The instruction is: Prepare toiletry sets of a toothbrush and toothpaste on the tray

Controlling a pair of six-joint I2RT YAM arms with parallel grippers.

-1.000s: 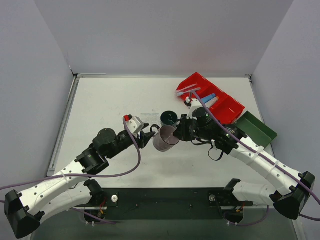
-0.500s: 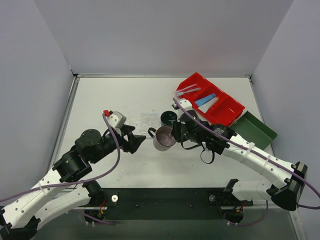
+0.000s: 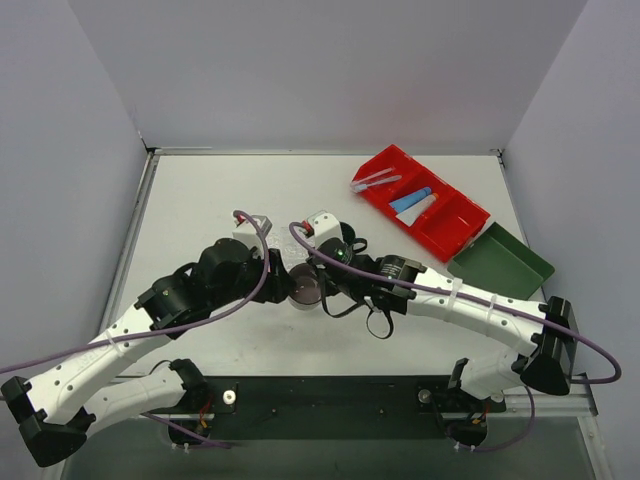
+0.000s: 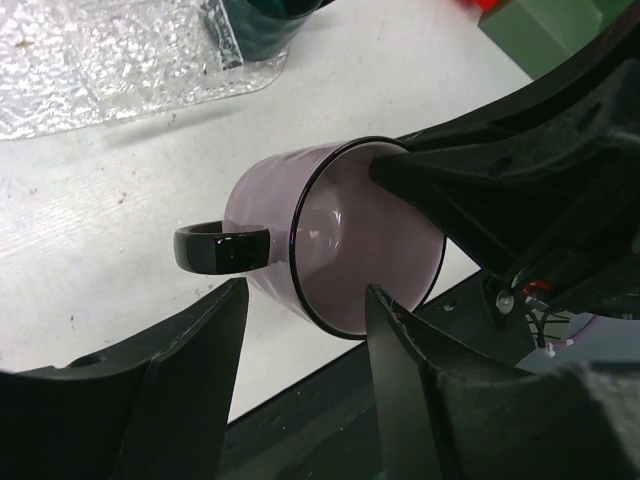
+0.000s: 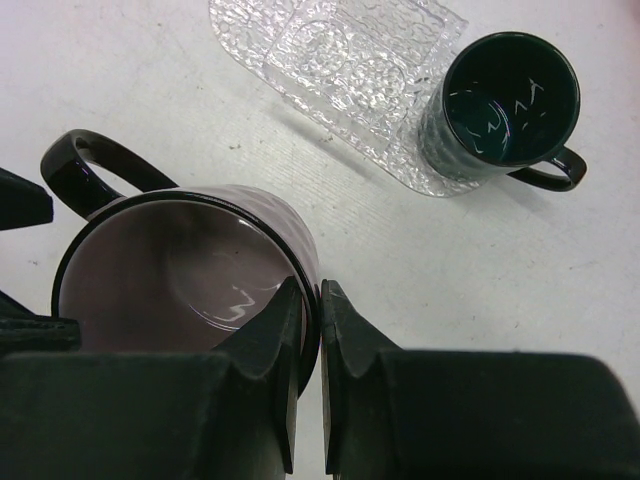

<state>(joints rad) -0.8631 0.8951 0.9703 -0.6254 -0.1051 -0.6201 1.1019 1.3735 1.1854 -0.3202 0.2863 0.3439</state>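
Observation:
The blue tube (image 3: pixel 412 199), the white tube (image 3: pixel 428 212) and wrapped toothbrushes (image 3: pixel 375 181) lie in the red bin (image 3: pixel 462 222). The clear glittery tray (image 5: pixel 340 60) lies on the table and shows in the left wrist view (image 4: pixel 100 60); the arms hide most of it from above. My right gripper (image 5: pixel 320 300) (image 3: pixel 312 283) is shut on the rim of the mauve cup (image 5: pixel 170 280) (image 4: pixel 330 240) (image 3: pixel 303 294), one finger inside and one outside, and the cup is tilted. My left gripper (image 4: pixel 305 290) (image 3: pixel 284 284) is open and empty, its jaws just under the cup's rim and handle.
A dark green mug (image 5: pixel 510 100) (image 4: pixel 265 25) stands upright at the clear tray's corner. A dark green rectangular tray (image 3: pixel 505 262) sits at the right, beside the red bin. The two arms crowd the middle of the table.
My right gripper has carried the mauve cup leftward and nearer. My left gripper pulled back to the left, then came in again beside the cup.

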